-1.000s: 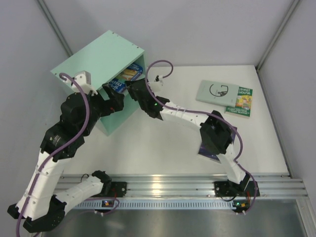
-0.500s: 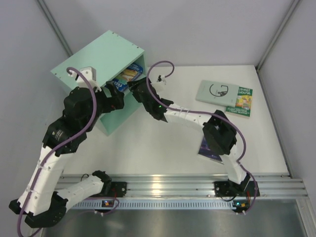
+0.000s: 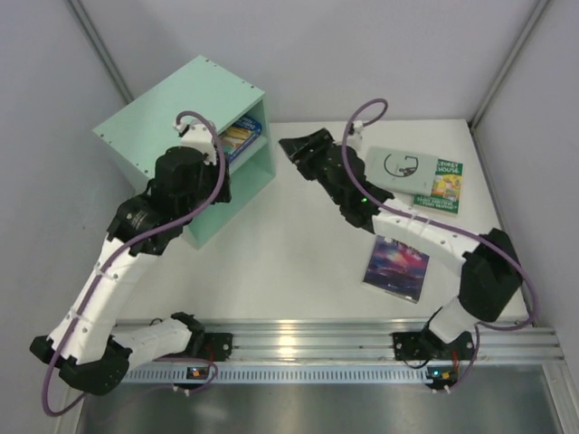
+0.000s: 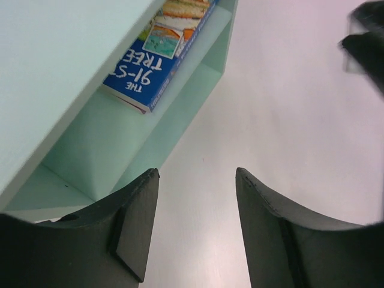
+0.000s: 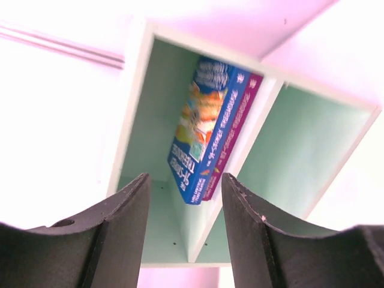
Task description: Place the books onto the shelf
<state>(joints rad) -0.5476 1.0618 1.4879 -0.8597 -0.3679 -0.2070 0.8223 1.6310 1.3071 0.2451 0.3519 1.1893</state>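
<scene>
Fingers [image 4: 135,231] of the left gripper [image 4: 195,231]: two dark pads, spread apart, and I see nothing between them. This gripper sits at the open front of the shelf, with white tabletop showing through the gap.

Fingers [image 5: 117,231] of the right gripper [image 5: 183,225]: also spread and empty. From overhead I find this gripper above the table, apart from the shelf and facing its opening.

Item 1: mint-green boxy wooden cabinet [image 3: 181,104], two compartments split by one board, standing at the far left of the white table [image 3: 298,253], opening turned toward the table's middle.

Item 2: thin blue paperback with a yellow picture [image 5: 201,129], inside the cabinet, in the compartment that shows farther from the arm bases overhead.

Item 3: thin magenta paperback [image 5: 234,123], in the same compartment, pressed flat between the blue one and the dividing board.

Item 4: dark purple-blue galaxy-patterned paperback [image 3: 396,266], flat on the table at the right, near the right arm's forearm.

Item 5: green paperback with a yellow picture [image 3: 443,187], flat at the far right of the table.

Item 6: pale grey-green flat cover with a dark ring drawing [image 3: 393,168], overlapping the left edge of item 5. I cannot tell whether it is a separate book.
</scene>
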